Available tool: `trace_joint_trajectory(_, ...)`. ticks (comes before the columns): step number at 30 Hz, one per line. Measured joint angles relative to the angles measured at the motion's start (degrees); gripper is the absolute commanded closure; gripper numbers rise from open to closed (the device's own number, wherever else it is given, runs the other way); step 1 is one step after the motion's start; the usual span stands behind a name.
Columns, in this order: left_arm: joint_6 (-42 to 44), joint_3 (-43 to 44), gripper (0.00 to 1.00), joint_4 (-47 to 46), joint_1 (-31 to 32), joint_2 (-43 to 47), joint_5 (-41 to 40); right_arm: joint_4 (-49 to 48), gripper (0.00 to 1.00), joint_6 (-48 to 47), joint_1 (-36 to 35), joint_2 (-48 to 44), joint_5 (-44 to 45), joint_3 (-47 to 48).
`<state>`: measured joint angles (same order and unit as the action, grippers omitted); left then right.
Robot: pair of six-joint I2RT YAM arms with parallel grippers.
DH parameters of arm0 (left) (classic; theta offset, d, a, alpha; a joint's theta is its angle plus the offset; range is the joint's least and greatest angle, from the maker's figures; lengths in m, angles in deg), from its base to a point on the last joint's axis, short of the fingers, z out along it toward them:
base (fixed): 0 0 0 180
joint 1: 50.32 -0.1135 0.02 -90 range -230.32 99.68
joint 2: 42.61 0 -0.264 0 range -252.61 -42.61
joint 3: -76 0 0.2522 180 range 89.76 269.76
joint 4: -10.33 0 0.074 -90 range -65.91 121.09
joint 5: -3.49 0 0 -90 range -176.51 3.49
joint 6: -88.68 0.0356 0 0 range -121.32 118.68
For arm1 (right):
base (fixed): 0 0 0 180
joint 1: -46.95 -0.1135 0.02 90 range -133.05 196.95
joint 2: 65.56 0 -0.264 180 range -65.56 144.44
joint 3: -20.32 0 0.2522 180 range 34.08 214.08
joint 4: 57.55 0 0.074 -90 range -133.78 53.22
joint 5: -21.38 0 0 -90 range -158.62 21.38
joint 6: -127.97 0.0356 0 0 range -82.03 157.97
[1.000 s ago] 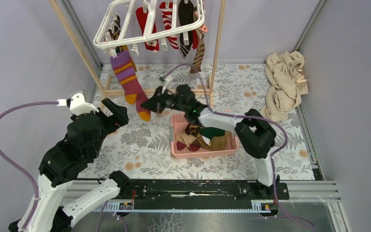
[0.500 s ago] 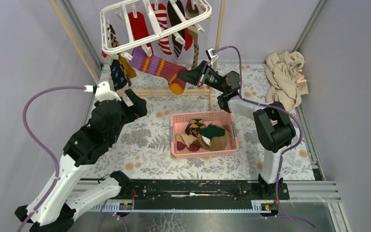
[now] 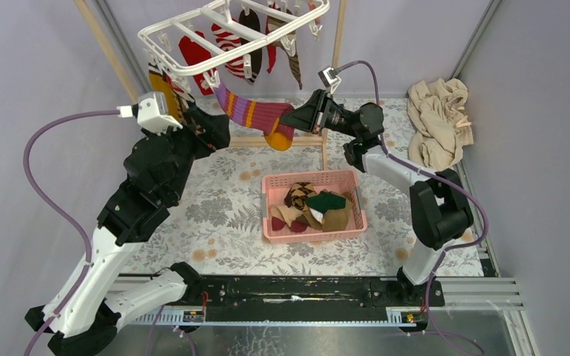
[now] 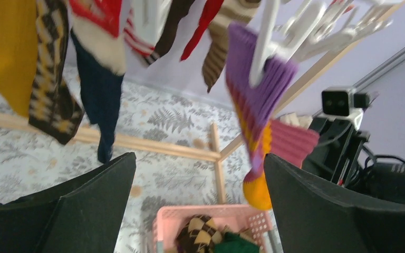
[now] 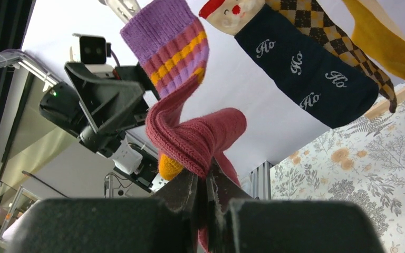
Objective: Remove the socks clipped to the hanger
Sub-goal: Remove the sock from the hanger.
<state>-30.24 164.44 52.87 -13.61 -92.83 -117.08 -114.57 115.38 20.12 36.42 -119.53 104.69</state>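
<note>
From above, the white hanger (image 3: 193,70) is seen tilted at the back, and a purple striped sock (image 3: 252,113) is stretched from its near edge to the right gripper (image 3: 291,119), beyond the pink basket (image 3: 315,236). In the left wrist view, the left gripper (image 4: 198,163) is spread wide on nothing, below the clip (image 4: 266,37) biting the cuff. In the right wrist view, the sock's maroon foot is pinched between clenched jaws. If the sock is pulled sideways, the hanger may be swung instead of the clip being released, or the fabric may be lost from so thin a pinch

Basket (image 3: 313,236) before hanger (image 3: 193,71); cloth heap (image 3: 438,122) far right
</note>
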Motion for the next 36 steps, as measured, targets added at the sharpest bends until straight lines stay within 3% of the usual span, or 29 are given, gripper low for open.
trace_joint_trajectory(12,0.44,9.6,0.01,-3.69,0.0,-8.68,1.97,10.78,1.0,-5.31,0.0,-6.67,-1.79,-1.18)
trace_joint_trajectory(24,1.7,12.74,0.02,-5.16,0.0,-12.96,1.53,15.72,1.0,-8.37,0.0,-9.55,-2.6,-1.73)
trace_joint_trajectory(36,5.9,15.56,0.16,-6.08,0.0,-13.79,0.68,16.39,1.0,-9.6,0.0,-9.57,-2.82,-3.04)
